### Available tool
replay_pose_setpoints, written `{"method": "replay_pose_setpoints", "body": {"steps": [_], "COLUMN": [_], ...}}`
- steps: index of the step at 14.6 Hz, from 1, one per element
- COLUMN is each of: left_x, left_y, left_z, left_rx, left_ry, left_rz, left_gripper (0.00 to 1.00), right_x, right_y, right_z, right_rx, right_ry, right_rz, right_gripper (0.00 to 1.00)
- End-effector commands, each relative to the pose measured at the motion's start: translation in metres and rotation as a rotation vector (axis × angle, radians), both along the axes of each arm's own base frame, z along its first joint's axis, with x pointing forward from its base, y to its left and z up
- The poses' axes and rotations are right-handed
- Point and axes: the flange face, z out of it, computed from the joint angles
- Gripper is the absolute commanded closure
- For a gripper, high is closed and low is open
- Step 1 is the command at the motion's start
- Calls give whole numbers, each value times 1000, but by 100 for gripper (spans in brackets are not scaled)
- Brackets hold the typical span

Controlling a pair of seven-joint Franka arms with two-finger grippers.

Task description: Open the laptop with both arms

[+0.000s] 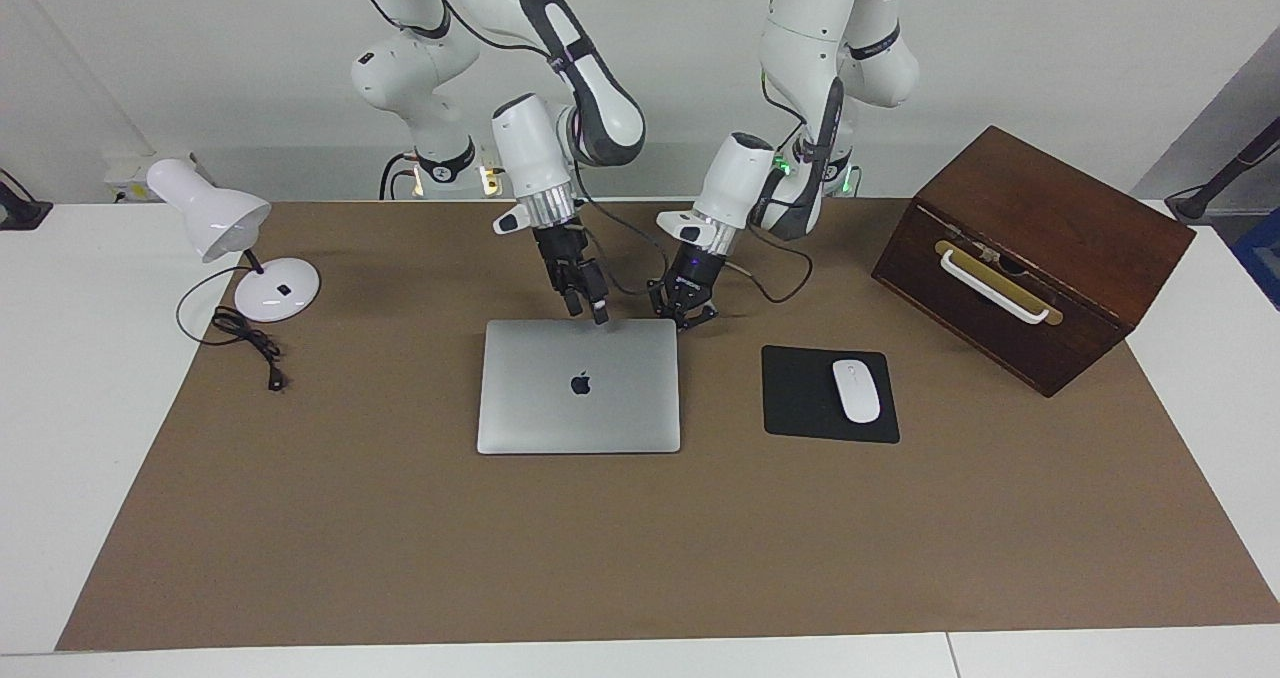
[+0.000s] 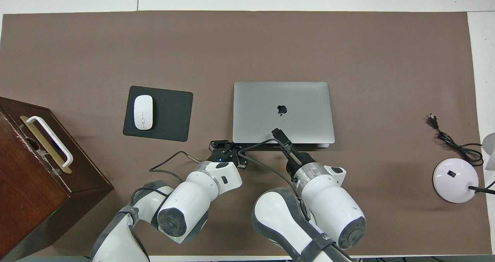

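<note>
I see the left gripper (image 1: 684, 315) with jaws closed on nothing at the laptop's (image 1: 579, 386) corner nearest the robots; the right gripper (image 1: 590, 306), jaws fully open, hangs over that same edge. The silver-grey lid is slightly open, raised at that edge.
</note>
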Motion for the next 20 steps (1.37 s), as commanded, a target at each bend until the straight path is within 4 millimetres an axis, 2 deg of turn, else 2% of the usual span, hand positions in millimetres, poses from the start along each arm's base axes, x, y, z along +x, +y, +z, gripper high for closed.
{"method": "replay_pose_setpoints", "body": {"steps": [1,5,12,20], "left_x": [-1,-2,-3,-3], "left_y": [-7,-7,-7,-8], "left_z": [-16,-21,-22,-22], "left_rx": [14,20,21,22], "left_ry": [6,13,14,14], "left_rz": [-20,-20,-22,-23], "left_gripper": [100,100,100,100], "right_x": [6,20,30,60], "right_y": [-12,-15,-11,-37], "right_z": [1,3,10,9], "right_rx": [1,19,36,-25], "right_ry": [3,-1,-17,-46], "right_rz": [13,19,15,160], "right_gripper": [0,0,0,0]}}
